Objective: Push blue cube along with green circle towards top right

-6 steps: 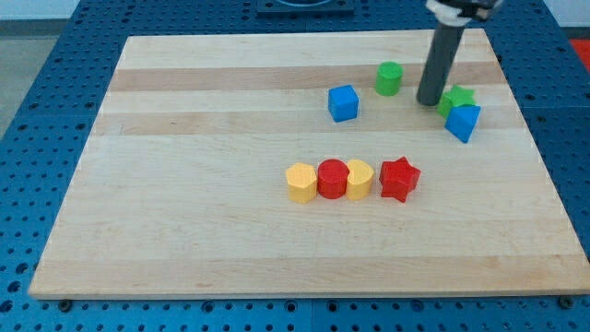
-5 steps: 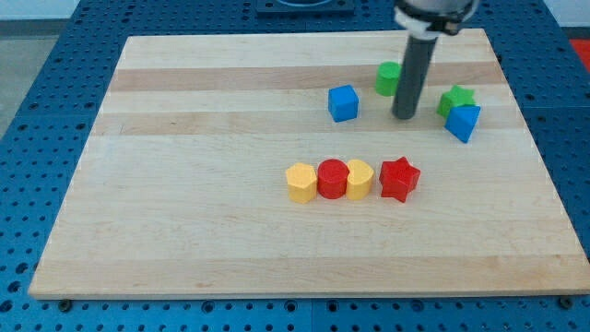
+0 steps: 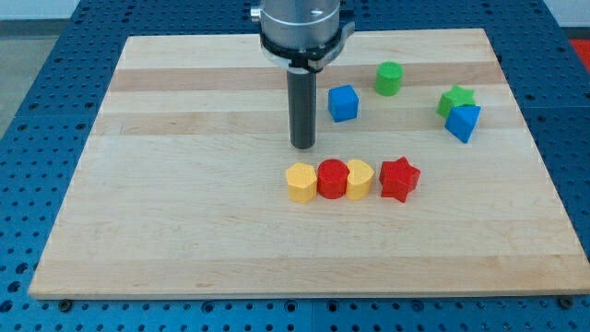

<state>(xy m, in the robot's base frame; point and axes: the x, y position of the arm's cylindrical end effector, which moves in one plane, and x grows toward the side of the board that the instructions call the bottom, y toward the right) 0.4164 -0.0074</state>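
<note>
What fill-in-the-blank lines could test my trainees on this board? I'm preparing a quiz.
1. My tip sits to the view's ___ of the blue cube.
2. The green circle lies toward the view's upper ___ of the blue cube.
3. The red star ends a row of ___ blocks.

Missing words: left; right; four

A single camera looks down at a slant from in front of the wooden board (image 3: 184, 231), high enough to take in all four edges and a margin of blue perforated table (image 3: 37, 55). The rod enters from the view's top.
</note>
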